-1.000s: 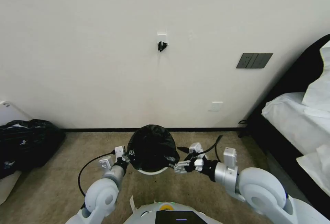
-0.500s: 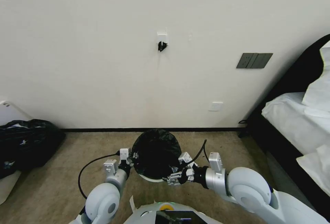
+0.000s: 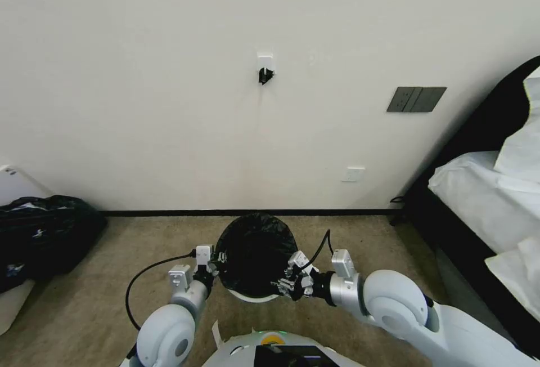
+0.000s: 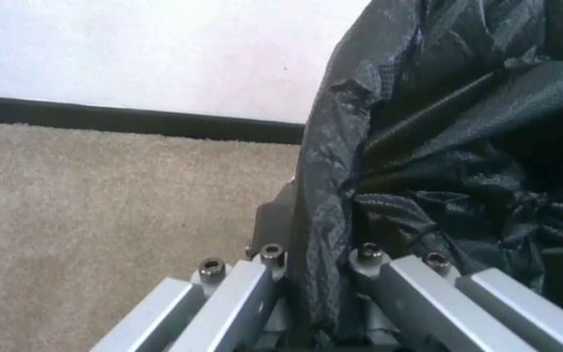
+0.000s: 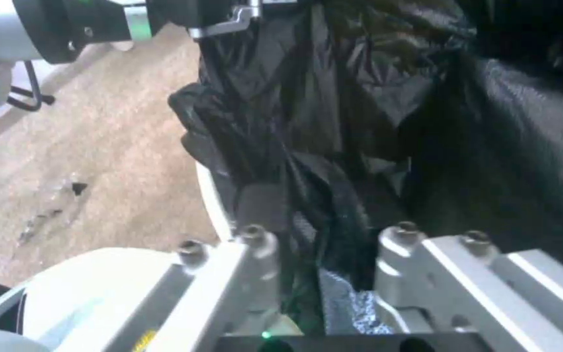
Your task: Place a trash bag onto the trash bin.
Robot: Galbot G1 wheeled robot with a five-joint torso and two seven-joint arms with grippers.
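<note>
Both of my pincers are busy at the mouth of the trash bag (image 3: 256, 254), which is spread wide over the trash bin (image 3: 253, 298) on the carpet (image 3: 84, 299) just in front of my base. My left pincer (image 3: 214, 259) is at the bag's left edge, and its wrist view shows the two fingers (image 4: 236, 298) closed narrow on a fold of the crinkly black film (image 4: 334, 195). My right pincer (image 3: 289, 280) is at the near right of the rim, likewise pinched on a bunch of film (image 5: 308, 230), with a sliver of the white bin wall (image 5: 213, 205) beside it. I judge the step in hand to be drawing the bag's hem down over the lip: the near arc of white rim is not yet covered. The next move, I think, calls for pulling the film outward and down on both sides together, gently, since it is thin and could tear or slip off the far lip. Farther off, a larger black bag (image 3: 45, 232) lies by the wall (image 3: 169, 102), and a bed (image 3: 484, 198) stands to the right.
</note>
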